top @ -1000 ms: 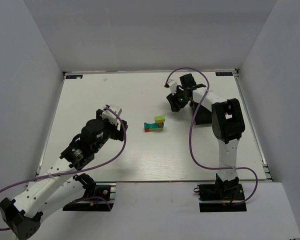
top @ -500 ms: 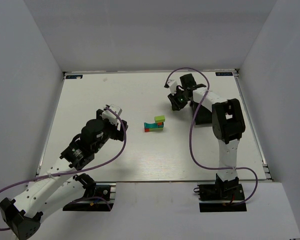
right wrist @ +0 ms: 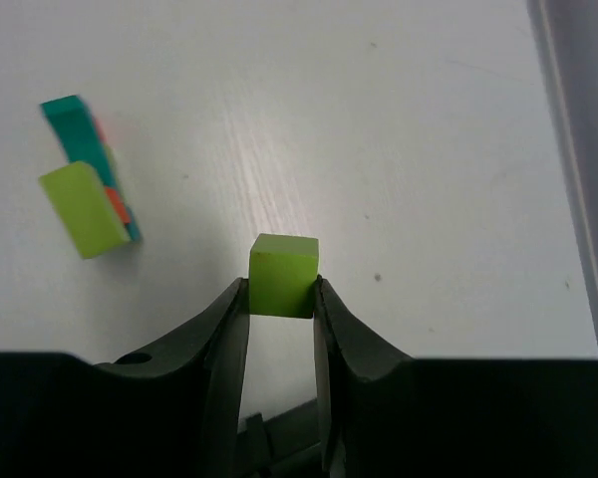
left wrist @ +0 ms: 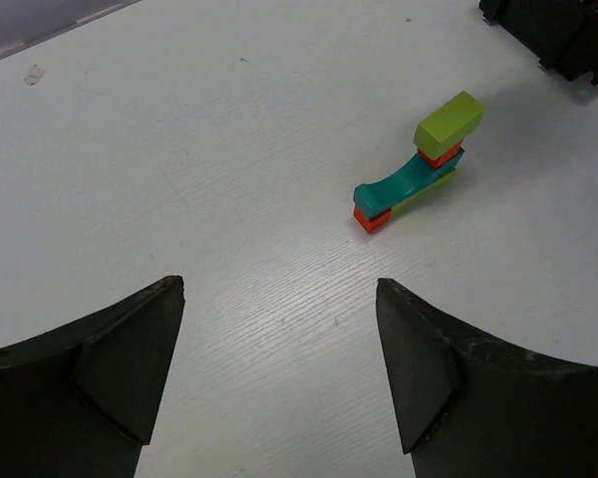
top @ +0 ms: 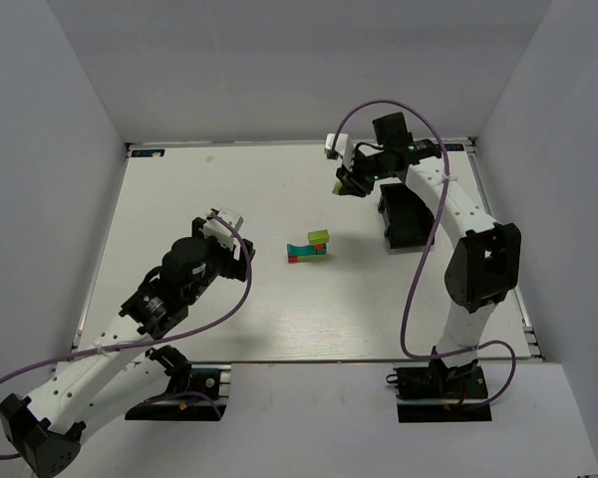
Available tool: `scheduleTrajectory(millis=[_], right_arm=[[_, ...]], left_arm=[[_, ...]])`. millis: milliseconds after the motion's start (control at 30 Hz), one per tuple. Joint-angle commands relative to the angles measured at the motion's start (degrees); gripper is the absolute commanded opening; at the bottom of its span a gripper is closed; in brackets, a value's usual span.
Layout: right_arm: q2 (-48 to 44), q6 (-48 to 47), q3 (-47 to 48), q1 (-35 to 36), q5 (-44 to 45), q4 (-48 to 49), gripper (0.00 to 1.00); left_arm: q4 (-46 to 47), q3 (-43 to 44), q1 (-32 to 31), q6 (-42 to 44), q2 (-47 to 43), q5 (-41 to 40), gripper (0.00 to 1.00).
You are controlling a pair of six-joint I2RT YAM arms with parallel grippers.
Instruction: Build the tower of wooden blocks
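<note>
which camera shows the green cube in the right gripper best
The right wrist view: the green cube sits centre frame, clamped between the fingers of the right gripper. The top external view shows it only as a small green speck at that gripper. The left wrist view misses it, showing just the wood block tower.

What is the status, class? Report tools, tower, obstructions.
Left tool open, empty, facing wood block tower. Right tool shut on lime cube, apart from tower, near black bin. Tower standing, lime block topmost. Nothing between cube and tower.
</note>
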Motion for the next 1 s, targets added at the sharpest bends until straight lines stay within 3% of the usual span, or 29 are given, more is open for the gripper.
scheduleTrajectory(millis=[0,167,967], right_arm=[[0.5,-11.0,1.9,2.0,-10.0,-13.9,0.03],[0.6,-15.4,2.6,5.1,-11.7,-17.9,0.03],[6.4,-15.0,5.6,11.8,-3.0,-20.7,0.03]], left_arm=[[0.7,0.9,0.2,0.0,-0.3,0.9,0.88],[0.7,0.9,0.2,0.5,-0.3,1.4,0.88],[0.7,0.9,0.2,0.5,-0.3,2.0,0.88]])
